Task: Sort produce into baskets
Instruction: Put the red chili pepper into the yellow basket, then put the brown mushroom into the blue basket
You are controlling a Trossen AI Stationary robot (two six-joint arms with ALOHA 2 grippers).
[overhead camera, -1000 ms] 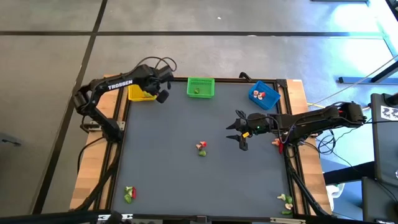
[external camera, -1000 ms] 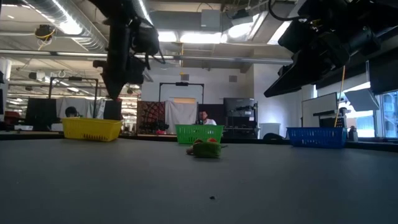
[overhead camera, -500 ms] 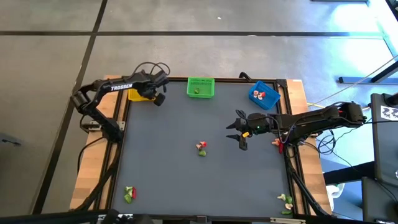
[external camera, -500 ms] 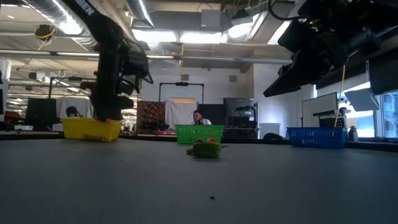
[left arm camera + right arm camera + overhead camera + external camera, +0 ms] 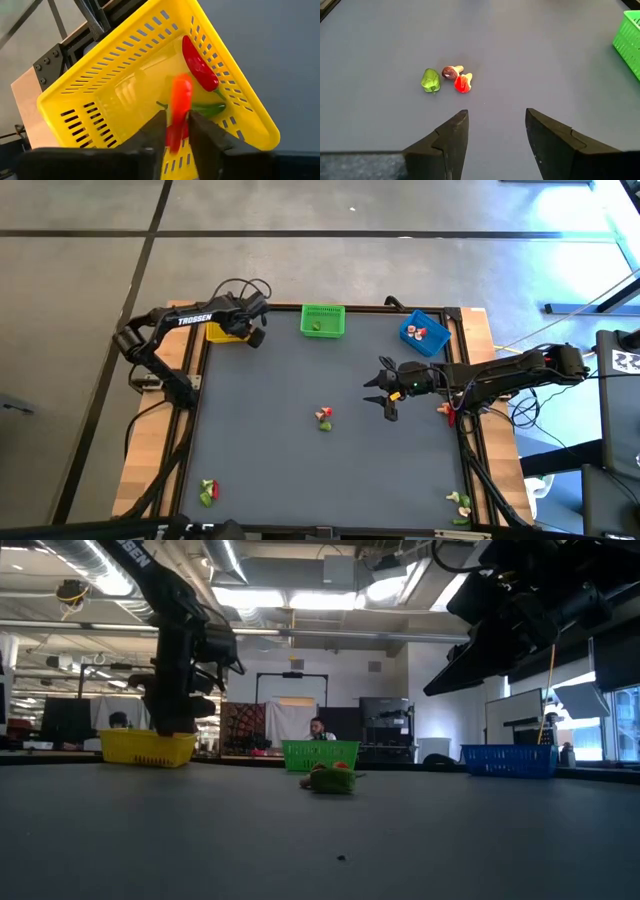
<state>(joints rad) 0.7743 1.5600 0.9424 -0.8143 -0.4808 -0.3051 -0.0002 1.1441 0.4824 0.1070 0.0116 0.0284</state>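
1. left gripper [image 5: 172, 137] poised over the yellow basket [image 5: 222, 333] at the counter's far left corner; jaws opening to release an orange-red pepper piece [image 5: 178, 116], which is dropping, tip pointing down into the basket; a red chilli [image 5: 199, 65] and a green piece [image 5: 207, 108] already lie on the basket floor just beyond the jaws
2. handling judgement: produce looks like light, hard, glossy toy plastic; likely slippery and prone to twist in the jaws; best taken across the mid-body, not the tapered tip; the mesh basket also looks light and could skid if the jaws nudge its rim
3. green basket [image 5: 323, 320] at far centre, one green item inside; well apart from either set of jaws
4. mid-counter cluster: green pepper [image 5: 430, 80], brown mushroom [image 5: 451, 72], red piece [image 5: 463, 83]; touching or nearly so, lying ahead of the right jaws
5. right gripper [image 5: 494, 132] hangs above the counter [image 5: 300, 450], jaws released wide and empty, aimed at the cluster
6. blue basket [image 5: 426, 333] at far right, holding red and pale pieces; more produce at the near left corner [image 5: 207, 491] and near right corner [image 5: 459, 503]
7. versus a second ago: left arm has swung from beside the yellow basket to over it and dropped lower; right arm and all loose produce unchanged
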